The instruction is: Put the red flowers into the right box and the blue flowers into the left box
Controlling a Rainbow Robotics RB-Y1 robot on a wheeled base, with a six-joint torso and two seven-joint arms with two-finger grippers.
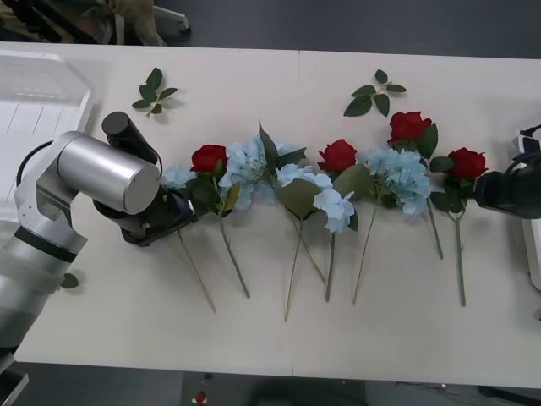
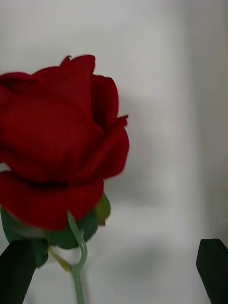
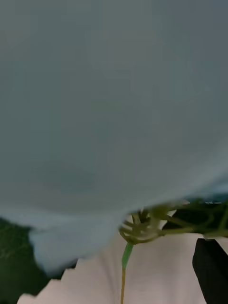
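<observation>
Two hands at work, one at each end of the flower row. Left hand [image 1: 173, 211] sits low on the worktop [image 1: 254, 338] near its left edge, at the leftmost pale-blue cluster; its wrist view has one black finger [image 3: 211, 266] at a corner and a thin green stem [image 3: 126, 256] running between the corners under a mass of pale petals — whether the fingers are pressed on anything, cannot tell. Right hand [image 2: 114, 273] comes in from the right edge; black fingertips stand apart at both corners, open, with the rightmost rose stem between them, not clamped.

Counts: red flowers [image 1: 467, 163], four heads in the row — compact, layered deep-red petals, thin green stems, a few dark leaves. Up close the rightmost head looks velvety and tightly cupped. Blue flowers [image 1: 397, 173], about four fluffy pale-blue clusters, larger than the roses, with broad green leaves and long thin stems fanning toward the near edge. Reds and blues alternate and overlap across the middle of the worktop, leaves tangled.

Left box [image 1: 42, 110], white translucent, ribbed floor, rounded rim, at the far left corner. Right box [image 1: 534, 254], white rim at the right edge. Two loose green leaf sprigs [image 1: 373, 93] lie toward the far edge; a small leaf [image 1: 69, 280] lies near the left arm.
</observation>
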